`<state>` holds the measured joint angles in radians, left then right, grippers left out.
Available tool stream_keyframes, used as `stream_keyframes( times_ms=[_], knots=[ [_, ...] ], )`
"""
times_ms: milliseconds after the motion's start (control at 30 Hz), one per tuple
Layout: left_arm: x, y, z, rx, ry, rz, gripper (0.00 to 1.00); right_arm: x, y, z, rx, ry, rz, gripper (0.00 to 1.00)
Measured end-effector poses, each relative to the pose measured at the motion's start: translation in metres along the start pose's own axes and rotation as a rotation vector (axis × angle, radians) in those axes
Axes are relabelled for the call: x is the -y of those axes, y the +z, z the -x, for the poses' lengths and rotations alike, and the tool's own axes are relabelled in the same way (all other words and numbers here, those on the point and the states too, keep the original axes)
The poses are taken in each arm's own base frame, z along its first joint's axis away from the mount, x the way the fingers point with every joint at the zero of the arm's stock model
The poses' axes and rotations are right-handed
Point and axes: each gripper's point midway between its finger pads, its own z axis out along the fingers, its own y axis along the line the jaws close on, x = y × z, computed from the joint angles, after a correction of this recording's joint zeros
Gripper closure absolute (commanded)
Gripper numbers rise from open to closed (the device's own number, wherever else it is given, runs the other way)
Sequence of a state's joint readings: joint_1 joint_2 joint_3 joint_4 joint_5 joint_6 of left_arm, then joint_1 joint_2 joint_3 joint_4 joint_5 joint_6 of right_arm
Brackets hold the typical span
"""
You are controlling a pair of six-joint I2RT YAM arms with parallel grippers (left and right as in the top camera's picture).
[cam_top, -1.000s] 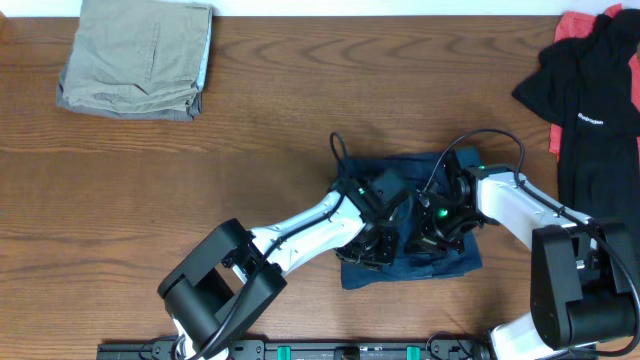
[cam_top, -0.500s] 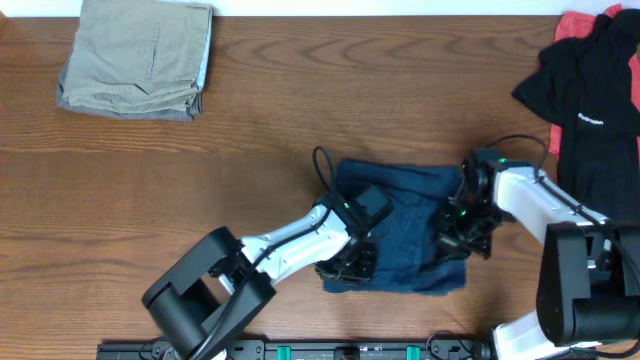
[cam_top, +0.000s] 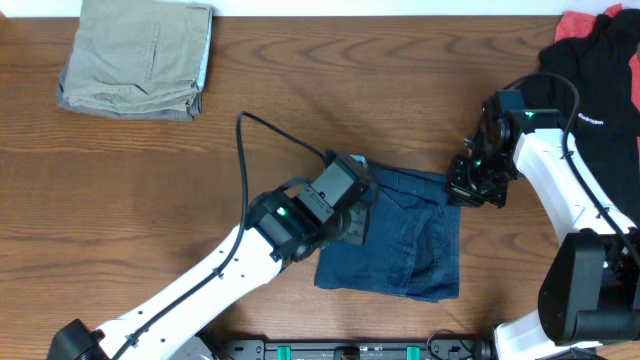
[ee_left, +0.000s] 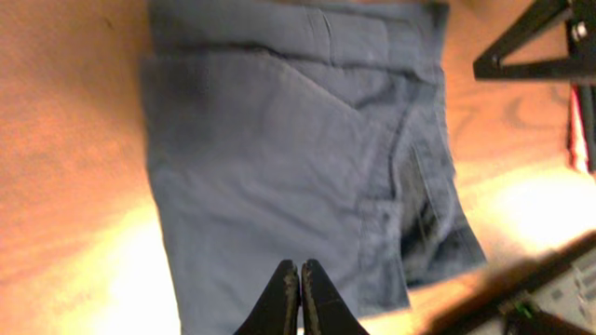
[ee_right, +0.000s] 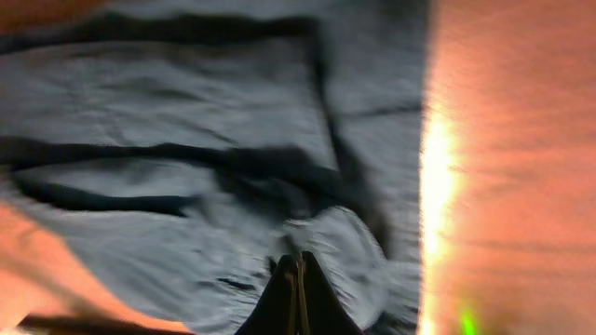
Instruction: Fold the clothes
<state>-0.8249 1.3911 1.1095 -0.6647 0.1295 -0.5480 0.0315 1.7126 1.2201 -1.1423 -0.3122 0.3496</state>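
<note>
The dark navy denim garment [cam_top: 400, 245] lies folded into a rough rectangle on the wooden table, right of centre. It fills the left wrist view [ee_left: 279, 158] and the right wrist view [ee_right: 186, 121], where it is blurred. My left gripper [cam_top: 354, 224] hovers over the garment's left edge; its jaws [ee_left: 300, 268] are shut with nothing between them. My right gripper [cam_top: 468, 192] is at the garment's upper right corner; its jaws [ee_right: 298, 261] are shut over the cloth, and no fabric shows between them.
Folded khaki trousers [cam_top: 135, 55] lie at the back left. A black T-shirt with white lettering [cam_top: 590, 90] and a red cloth [cam_top: 575, 25] lie at the far right. The right arm's dark frame [ee_left: 531, 46] shows in the left wrist view.
Both grippers have drawn apart off the garment's middle: the left toward its left edge, the right up to its right corner. The garment has shifted and now lies flatter.
</note>
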Motion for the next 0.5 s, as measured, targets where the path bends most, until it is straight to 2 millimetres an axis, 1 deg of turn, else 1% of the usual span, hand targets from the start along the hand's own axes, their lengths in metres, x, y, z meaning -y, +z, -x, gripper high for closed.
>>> stream_keyframes(
  times_ms=[100,267,400,500],
  knots=[
    [-0.004,0.017,0.011,0.007,0.013,0.001,0.94,-0.011,0.005,0.001,0.003,-0.039,0.056,0.99],
    [-0.015,0.063,0.017,-0.061,0.005,-0.022,0.94,-0.022,0.021,-0.011,-0.026,-0.092,0.09,0.99],
    [-0.03,0.101,0.02,-0.106,-0.003,-0.045,0.94,-0.023,0.036,-0.015,-0.031,-0.11,0.11,0.99],
    [-0.044,0.123,0.018,-0.139,-0.02,-0.043,0.94,-0.017,0.051,-0.015,-0.017,-0.104,0.109,0.99]
  ],
)
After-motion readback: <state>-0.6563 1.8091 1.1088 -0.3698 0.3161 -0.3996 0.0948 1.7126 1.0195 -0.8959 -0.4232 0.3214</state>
